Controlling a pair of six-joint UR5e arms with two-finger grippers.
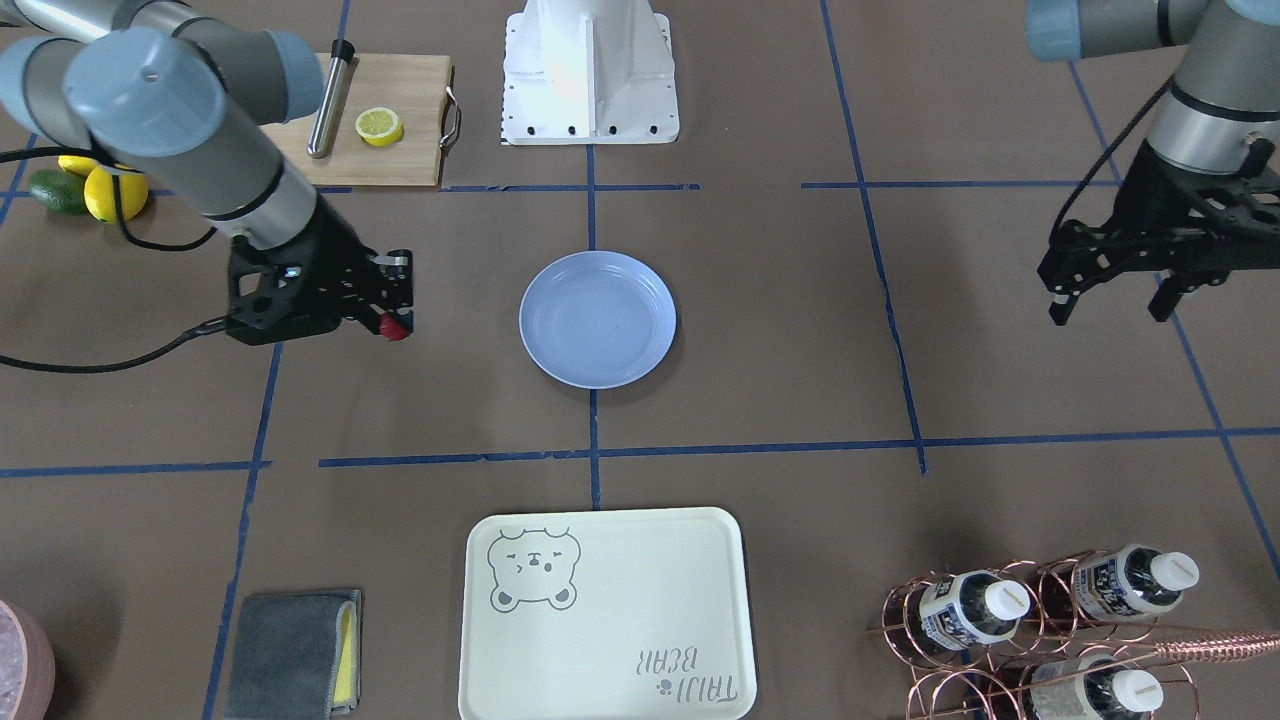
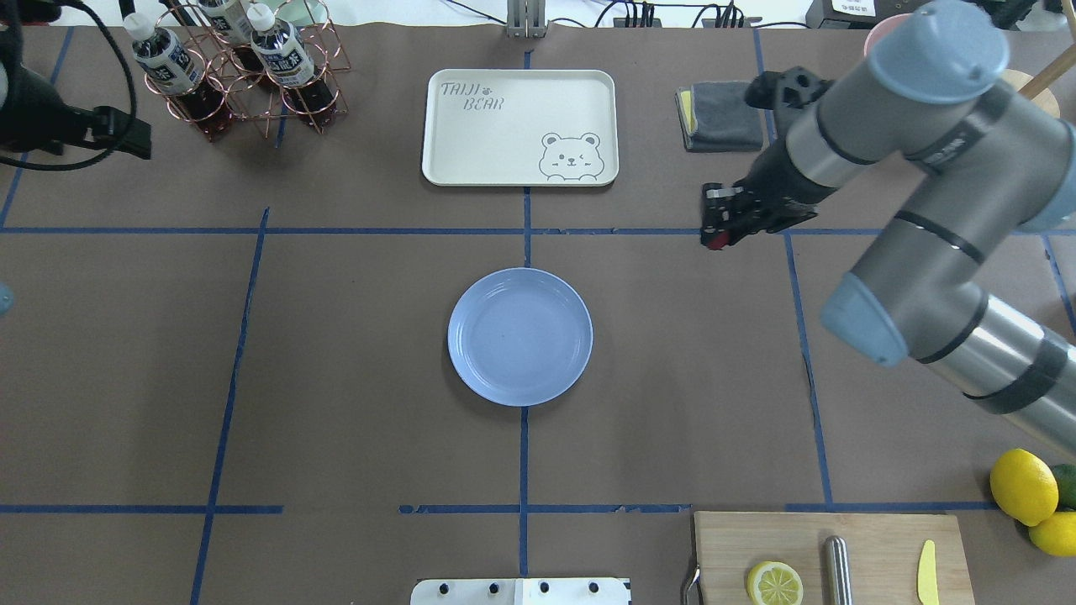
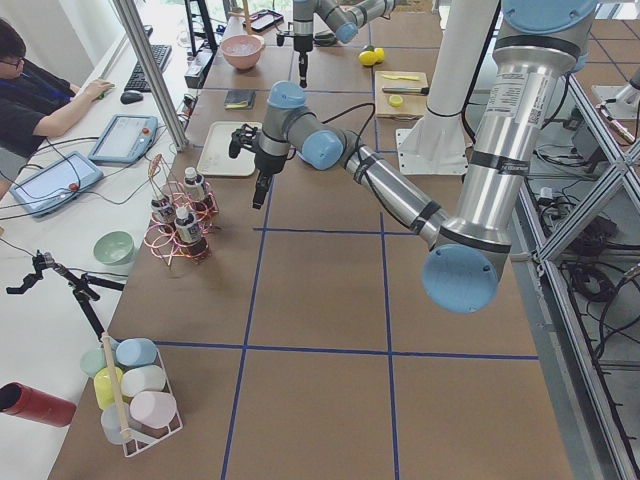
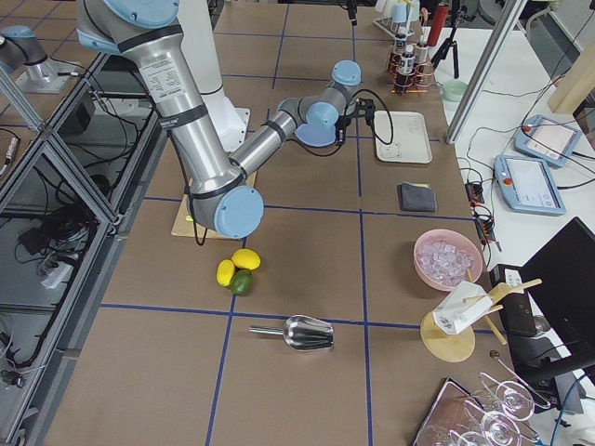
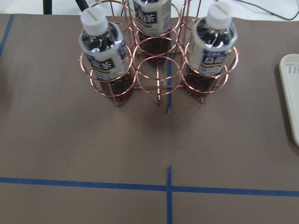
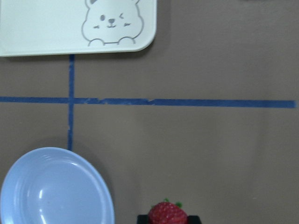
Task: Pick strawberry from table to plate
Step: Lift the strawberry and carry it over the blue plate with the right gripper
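Note:
The small red strawberry (image 1: 394,326) sits between the fingertips of my right gripper (image 1: 392,310), which is shut on it; it also shows as a red spot in the overhead view (image 2: 716,243) and at the bottom edge of the right wrist view (image 6: 167,213). The gripper hangs over the brown table (image 1: 800,380), apart from the empty light-blue plate (image 1: 597,318) (image 2: 519,336) (image 6: 51,191) and towards the robot's right of it. My left gripper (image 1: 1112,303) is far off on the other side, open and holding nothing.
A cream bear tray (image 1: 605,612) lies beyond the plate on the operators' side. A copper rack of bottles (image 5: 159,60) stands below the left wrist. A cutting board (image 1: 400,150) with a half lemon (image 1: 380,126), whole lemons (image 1: 112,190) and a grey cloth (image 1: 290,650) are on the right arm's side.

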